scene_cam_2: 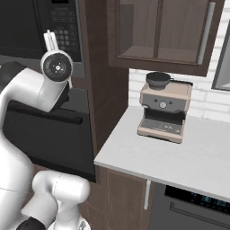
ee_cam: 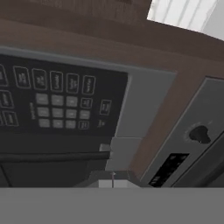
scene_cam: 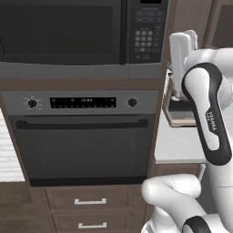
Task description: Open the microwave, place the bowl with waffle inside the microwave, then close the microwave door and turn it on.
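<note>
Upper left of left base view I see the microwave (scene_cam: 82, 34), microwave door (scene_cam: 59, 32) flush shut, keypad (scene_cam: 148, 32) at its right; oven (scene_cam: 82, 136) below it, drawers (scene_cam: 91, 201) under that; my arm sits at the right edge; in hand view my jaws (ee_cam: 113, 183) are pinched together on nothing at bottom centre, keypad upper left; coffee machine (scene_cam_2: 164, 110) on tabletop (scene_cam_2: 179, 157), right base view centre-right.
</note>
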